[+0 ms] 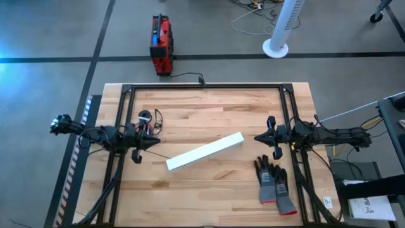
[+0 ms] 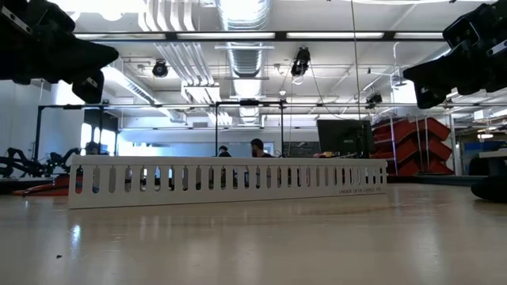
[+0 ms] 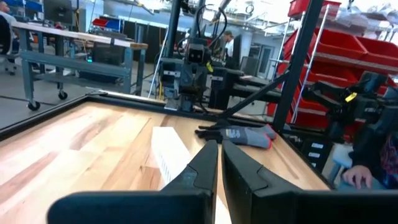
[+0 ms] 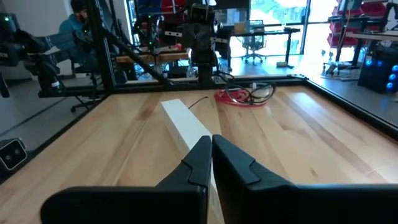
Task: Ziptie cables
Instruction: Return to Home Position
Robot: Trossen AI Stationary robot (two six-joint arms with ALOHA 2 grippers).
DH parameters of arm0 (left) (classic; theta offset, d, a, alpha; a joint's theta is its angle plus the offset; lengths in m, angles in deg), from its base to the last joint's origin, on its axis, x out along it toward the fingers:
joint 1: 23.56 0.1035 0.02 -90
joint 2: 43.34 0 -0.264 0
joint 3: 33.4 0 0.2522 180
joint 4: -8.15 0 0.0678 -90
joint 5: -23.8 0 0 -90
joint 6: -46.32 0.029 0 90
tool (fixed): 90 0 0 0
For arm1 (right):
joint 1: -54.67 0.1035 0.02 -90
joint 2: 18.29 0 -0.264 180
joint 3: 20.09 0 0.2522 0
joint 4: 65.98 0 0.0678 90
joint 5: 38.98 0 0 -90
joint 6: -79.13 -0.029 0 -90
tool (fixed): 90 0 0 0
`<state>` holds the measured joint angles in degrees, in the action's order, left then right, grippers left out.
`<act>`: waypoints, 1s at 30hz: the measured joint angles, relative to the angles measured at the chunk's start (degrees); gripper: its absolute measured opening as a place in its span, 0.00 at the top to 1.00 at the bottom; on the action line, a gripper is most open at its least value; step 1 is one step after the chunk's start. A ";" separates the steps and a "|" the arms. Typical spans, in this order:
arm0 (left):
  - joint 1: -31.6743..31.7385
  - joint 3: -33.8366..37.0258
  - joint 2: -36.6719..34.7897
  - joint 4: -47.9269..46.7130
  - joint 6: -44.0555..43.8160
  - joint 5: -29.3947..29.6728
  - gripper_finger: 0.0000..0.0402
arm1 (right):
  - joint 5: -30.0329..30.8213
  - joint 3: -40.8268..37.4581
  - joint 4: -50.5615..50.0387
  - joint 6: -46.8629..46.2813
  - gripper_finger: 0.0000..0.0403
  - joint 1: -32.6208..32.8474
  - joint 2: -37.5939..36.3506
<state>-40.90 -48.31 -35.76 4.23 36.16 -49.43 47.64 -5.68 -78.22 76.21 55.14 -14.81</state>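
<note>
My left gripper (image 1: 154,144) hangs above the tabletop (image 1: 209,104), its fingers pressed together on nothing. My right gripper (image 1: 259,137) faces it from the opposite side, fingers likewise closed and empty. Between the two lies the long white slotted cable duct (image 1: 205,152), set at a slant ahead of both sets of fingertips. The cables (image 1: 150,117), a small coil of red and black wire, lie on the wood just beside my left gripper, toward the far edge. A pair of grey and black gloves (image 1: 273,183) lies near my right gripper, toward the near edge.
</note>
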 joint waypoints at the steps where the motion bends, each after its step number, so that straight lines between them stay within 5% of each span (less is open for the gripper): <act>1: 0.00 0.00 0.37 0.05 0.00 0.01 0.99 | -0.02 0.00 0.01 0.03 1.00 0.00 0.00; 30: -0.02 -0.09 8.62 -0.03 0.00 0.00 0.99 | 0.02 -0.02 0.00 0.05 1.00 0.00 0.00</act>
<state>-40.92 -48.40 -27.14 4.19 36.16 -49.43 47.66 -5.70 -78.22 76.26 55.14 -14.81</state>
